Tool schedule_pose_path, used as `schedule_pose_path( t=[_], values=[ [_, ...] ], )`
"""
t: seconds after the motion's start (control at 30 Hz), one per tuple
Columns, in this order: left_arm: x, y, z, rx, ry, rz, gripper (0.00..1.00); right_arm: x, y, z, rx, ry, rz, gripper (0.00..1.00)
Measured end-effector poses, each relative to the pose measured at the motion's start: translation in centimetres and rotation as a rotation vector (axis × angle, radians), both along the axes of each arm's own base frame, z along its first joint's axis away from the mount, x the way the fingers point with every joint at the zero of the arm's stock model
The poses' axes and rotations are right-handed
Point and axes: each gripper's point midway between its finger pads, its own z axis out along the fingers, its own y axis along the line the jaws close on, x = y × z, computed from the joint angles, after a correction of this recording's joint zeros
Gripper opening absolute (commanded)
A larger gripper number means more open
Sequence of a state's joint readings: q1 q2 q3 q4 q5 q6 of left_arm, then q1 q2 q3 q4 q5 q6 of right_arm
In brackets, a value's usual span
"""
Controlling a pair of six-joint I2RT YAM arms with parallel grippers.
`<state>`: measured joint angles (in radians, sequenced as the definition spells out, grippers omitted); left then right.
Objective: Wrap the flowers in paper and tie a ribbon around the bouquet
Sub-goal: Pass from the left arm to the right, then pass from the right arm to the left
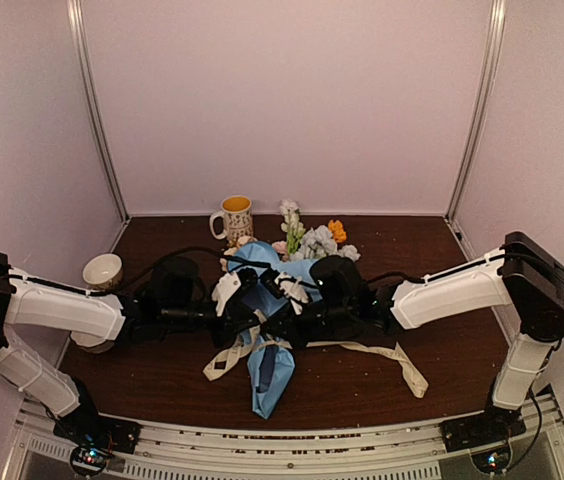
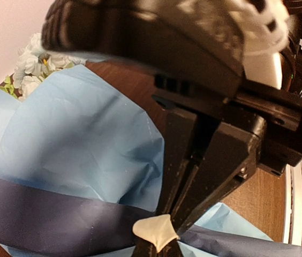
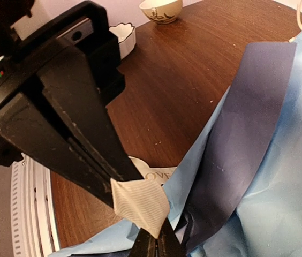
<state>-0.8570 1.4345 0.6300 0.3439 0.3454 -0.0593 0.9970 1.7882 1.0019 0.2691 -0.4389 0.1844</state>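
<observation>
Jaws of the left gripper (image 2: 159, 247) and right gripper (image 3: 153, 243) are both closed, each pinching the ribbon (image 3: 140, 202) just over the bouquet (image 1: 270, 370). It lies lengthwise between them, cone tip near, flowers (image 1: 312, 238) far; both arms are equally close. What the mug (image 1: 235, 215) and bowl (image 1: 102, 270) beyond hold cannot be told.

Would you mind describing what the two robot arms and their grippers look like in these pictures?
Both the left arm and the right arm have rounded white shells over black joints, with thin black cables running along them. The left gripper and the right gripper are matte black, with wedge-shaped fingers tapering to narrow tips, scuffed with pale flecks.
</observation>
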Motion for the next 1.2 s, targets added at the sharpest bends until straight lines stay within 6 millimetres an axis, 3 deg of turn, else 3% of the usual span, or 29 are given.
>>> schedule_pose_path(
  t=[0.03,0.2,0.33,0.4,0.57,0.63,0.83,0.97,1.07,1.2],
  values=[
    [0.0,0.0,0.0,0.0,0.0,0.001,0.03,0.0,0.0,0.0,0.004,0.003,-0.005,0.0],
    [0.2,0.3,-0.2,0.011,-0.001,0.008,0.36,0.2,-0.2,-0.3,0.004,0.01,-0.023,0.0],
    [0.4,1.5,-1.8,0.059,-0.008,0.056,0.4,0.2,-0.3,-0.5,0.001,0.013,-0.029,0.0],
    [0.5,2.3,-3.4,0.112,0.008,0.079,0.36,0.2,-0.3,-0.4,0.003,0.012,-0.029,0.0],
    [0.7,3.2,-6.9,0.215,0.06,0.105,0.05,0.2,-0.4,-0.5,0.005,0.014,-0.031,0.0],
    [0.8,3.4,-7.2,0.228,0.064,0.115,0.0,0.2,-0.4,-0.4,0.007,0.014,-0.031,0.0],
    [0.7,3.4,-4.5,0.176,0.026,0.116,0.0,-0.1,-0.8,-1.0,-0.002,0.019,-0.034,0.01],
    [0.1,3.0,0.3,0.062,-0.032,0.088,0.0,-0.2,-0.9,-1.2,-0.005,0.026,-0.036,0.22],
    [-0.1,2.5,2.7,-0.001,-0.062,0.064,0.0,-0.3,-1.2,-1.3,-0.007,0.035,-0.044,0.33],
    [-0.1,1.3,3.2,-0.021,-0.052,0.034,0.0,-0.7,-2.0,-0.6,0.005,0.03,-0.049,0.41]
  ],
)
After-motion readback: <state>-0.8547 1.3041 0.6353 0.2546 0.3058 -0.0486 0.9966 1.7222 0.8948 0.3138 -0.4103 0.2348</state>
